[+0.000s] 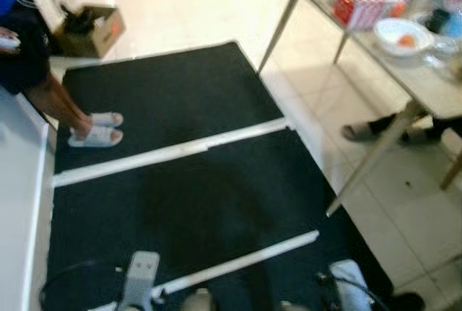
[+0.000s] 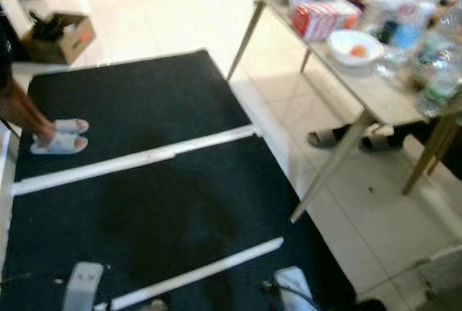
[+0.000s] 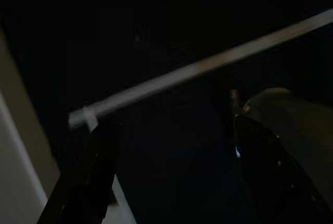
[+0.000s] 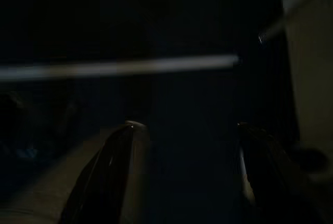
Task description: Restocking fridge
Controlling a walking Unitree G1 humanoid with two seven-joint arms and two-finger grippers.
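Groceries for the fridge crowd a long table [image 1: 404, 84] at about two o'clock in the left eye view: a red-and-white striped carton [image 1: 364, 6], a white bowl [image 1: 402, 35] holding something orange, and blurred bottles behind. No fridge can be made out. A black floor mat [image 1: 173, 152] crossed by white tape strips [image 1: 170, 154] fills the middle. At nine o'clock a person's legs in white sandals [image 1: 97, 129] stand on the mat, and a cardboard box [image 1: 90, 31] sits at eleven o'clock. Both silver arms hang low at six o'clock, moving.

In the right eye view the same table runs from twelve to three o'clock, and another person's sandalled feet [image 2: 346, 138] rest on the tiles beneath it.

From the left wrist, very dark, the left gripper [image 3: 171, 177] points down at the mat with its two black fingers well apart and nothing between them; a pale tape strip crosses beyond.

From the right wrist, equally dark, the right gripper [image 4: 190, 172] also hangs over the mat, fingers spread wide and empty.

Judging from this, the step in hand is walking to the table to collect an item. Doing it well likely means turning towards two o'clock, stepping off the mat's edge cleanly, keeping clear of the table leg [image 1: 375, 156] and the feet beneath, and stopping square to the table before raising an arm.
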